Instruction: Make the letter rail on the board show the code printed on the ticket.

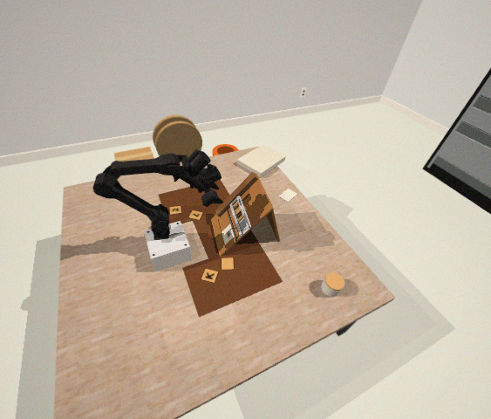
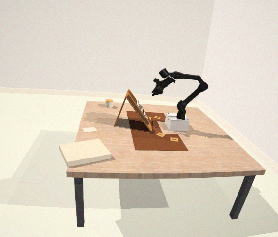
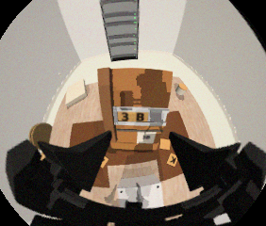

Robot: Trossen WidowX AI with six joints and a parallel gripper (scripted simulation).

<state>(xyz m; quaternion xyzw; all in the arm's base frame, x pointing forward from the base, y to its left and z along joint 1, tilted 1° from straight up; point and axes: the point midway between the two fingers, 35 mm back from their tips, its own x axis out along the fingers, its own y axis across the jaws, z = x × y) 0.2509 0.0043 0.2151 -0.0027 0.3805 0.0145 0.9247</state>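
Mid-bench in the top view, on a brown mat [image 1: 236, 288] [image 2: 156, 145] [image 3: 88, 137], the board [image 1: 261, 194] [image 2: 134, 100] [image 3: 128, 80] stands tilted w/ its rear support leg out to the right. Its rail [image 1: 244, 225] [image 2: 145, 114] [image 3: 158, 116] has 2 tiles in: seen by wrist cam, 3 [image 1: 236, 205] [image 3: 125, 117] on the left, B [image 1: 239, 214] [image 3: 141, 117] just right of it, then a bare grey stretch at right. Ticket [image 1: 228, 235] [image 3: 146, 137] sits lower on the board face, print too small to read

Hand [image 1: 213, 191] [image 2: 155, 92] [image 3: 141, 135] is spread wide w/ nothing pinched, up in the air apart from the rail, on the face side of the board. Arm base [image 1: 168, 257] [image 2: 177, 125] [image 3: 158, 193] is left of the board in the top view

Same view, loose tiles on the mat: K [image 1: 209, 275] [image 2: 157, 117] [image 3: 172, 159] at the near side, w/ a tile w/o a readable mark [image 1: 227, 264] [image 2: 149, 118] [image 3: 165, 144] near it; far side has 2 more, letters unclear, a left one [image 1: 175, 209] [image 2: 174, 139] & a right one [image 1: 195, 215] [image 2: 160, 134] [image 3: 104, 162]. Bench [image 1: 123, 338] [image 2: 197, 158] [image 3: 58, 122] also has a jar [image 1: 333, 284] [image 2: 108, 103] [image 3: 180, 90] near right, a pale slab [image 1: 261, 161] [image 2: 85, 153] [image 3: 76, 93] at the far edge & a pale card [image 1: 288, 195] [image 2: 89, 130] right of the board
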